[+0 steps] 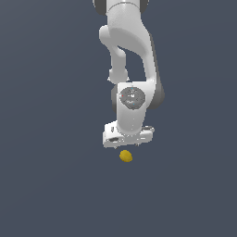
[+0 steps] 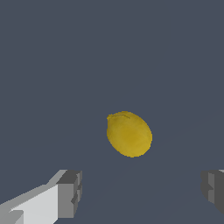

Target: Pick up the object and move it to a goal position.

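- Surface: one plain, dark slate-blue floor (image 1: 46, 185), uniform in both views; it carries the object and nothing else that can be made out.
- Object: one small yellow, slightly oval lemon-like lump with a bumpy skin (image 1: 125, 156). In the exterior view it lies on the floor just below the white gripper head, slightly toward the exterior view's right of that head's near corner. In the wrist view the same lump (image 2: 129, 134) shows whole and unobstructed, one end drawn to a small raised tip.
- Arm: one white jointed robot arm with dark grey joint bands (image 1: 132, 60), entering from the upper edge of the exterior view and bending down to a round wrist disc.
- Gripper: one white two-fingered gripper (image 1: 127, 134), much wider than the lump. Count of fingers seen in the wrist view: two grey pads (image 2: 70, 192), one at each side, set wide apart with bare floor between them.
- Relation: the lump sits ahead of the gap between the pads, touching neither; nothing is held.
- Obstructions: in the exterior view the gripper body hides its own fingers, so their height above the floor is uncertain; probably raised clear of the lump.
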